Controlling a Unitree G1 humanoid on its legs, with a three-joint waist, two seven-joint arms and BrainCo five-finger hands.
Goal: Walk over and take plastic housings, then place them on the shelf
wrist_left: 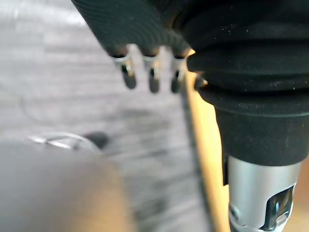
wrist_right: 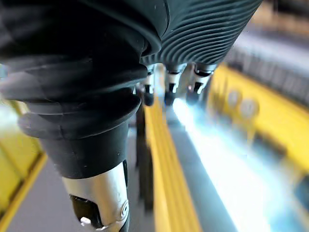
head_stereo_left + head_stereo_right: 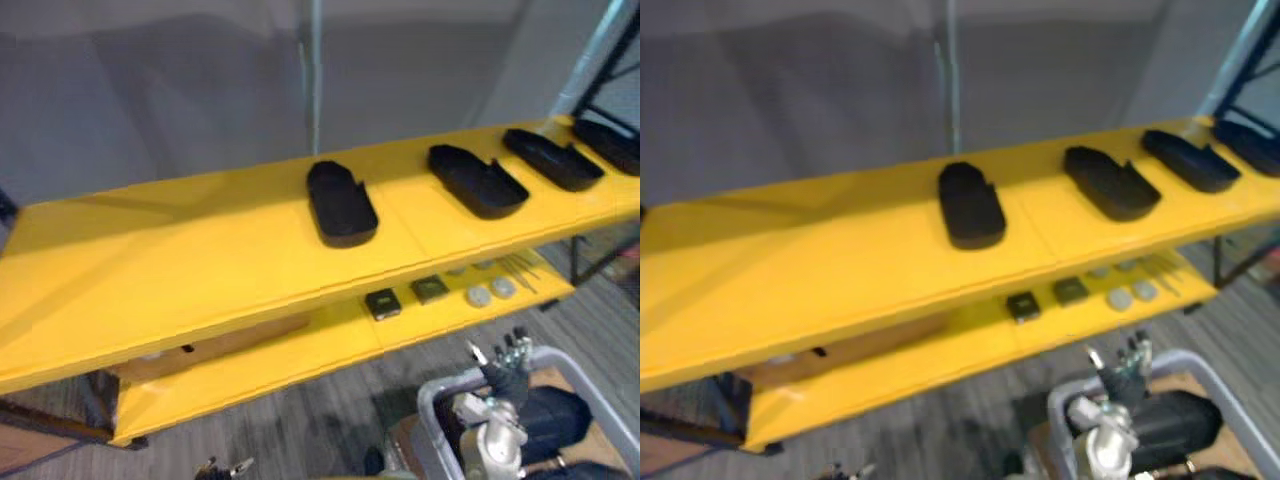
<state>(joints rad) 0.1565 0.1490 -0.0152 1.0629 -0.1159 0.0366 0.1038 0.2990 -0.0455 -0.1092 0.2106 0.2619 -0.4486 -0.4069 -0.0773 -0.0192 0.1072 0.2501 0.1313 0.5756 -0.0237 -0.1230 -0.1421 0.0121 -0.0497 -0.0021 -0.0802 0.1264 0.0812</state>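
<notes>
Two hands, both empty. My right hand [image 3: 503, 362] sits at 5 o'clock in the head view, over a grey bin [image 3: 428, 398]. Its fingers are loosely spread and point up, with nothing between them. My left hand [image 1: 153, 82] shows as fingertips at 7 o'clock above the grey plank floor [image 3: 320, 410]. Its fingers are straight and relaxed and hold nothing.

Outward from the hands:

1. The lower shelf [image 3: 260, 365], yellow, runs from 8 to 3 o'clock. At 4 o'clock it carries two dark square parts [image 3: 382, 303], four grey discs [image 3: 478, 296] and some thin rods [image 3: 520, 268].
2. The top shelf [image 3: 180, 260], yellow, crosses the whole view. Its front edge lies between my hands and the task parts.
3. Four black plastic housings lie on the top shelf in a row, apart from one another: housing 1 [image 3: 340, 205] at 12 o'clock, then housing 2 [image 3: 477, 180], housing 3 [image 3: 552, 158] and housing 4 [image 3: 608, 143] toward 2 o'clock.
4. Behind the shelf is a grey wall [image 3: 150, 90] with a metal post [image 3: 314, 70] at 12 o'clock.
</notes>
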